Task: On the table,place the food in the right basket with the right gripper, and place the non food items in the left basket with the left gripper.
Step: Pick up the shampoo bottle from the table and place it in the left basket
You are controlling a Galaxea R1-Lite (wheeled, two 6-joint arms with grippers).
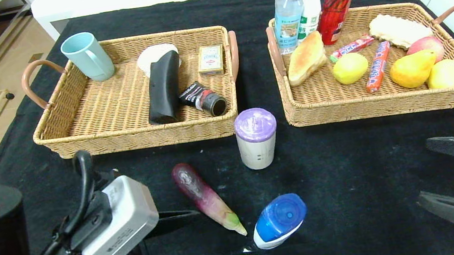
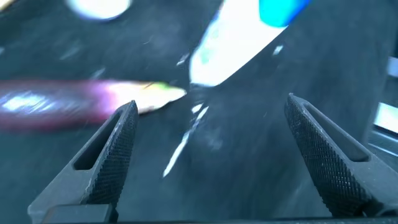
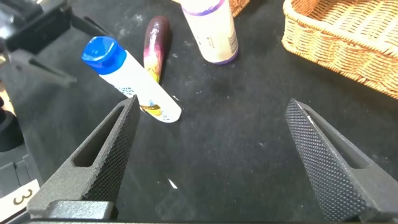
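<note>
Hovering low over the table point(image 1: 346, 164), the left gripper point(image 2: 211, 149) has its 2 fingers spread wide and empty, the white bottle point(image 1: 278, 221) standing upright just beyond them, blue cap on top. That bottle looks like the step in hand: a non-food thing still loose on the cloth, near this arm.

To do it well, I'd want the fingers brought down around the bottle's white body, not the cap, straddling it squarely so it can't tip over as they close. The eggplant point(image 1: 206, 198) lies just beside it, its pale tip near the bottle's base, so the nearer finger must slip between the 2 without nudging the eggplant or pinching it too. An upright bottle may tip under an off-centre squeeze, so close slowly.

The cup point(image 1: 256, 138) stands upright, purple lid on, between the baskets' near corners; the lift toward the left basket point(image 1: 78, 134) should pass clear of it. There is bare wicker at that basket's near left, away from the black case point(image 1: 164, 87).

The right gripper point(image 3: 211, 149) waits at the right edge, released and holding nothing; the eggplant is its job, for the right basket point(image 1: 381, 102).
</note>
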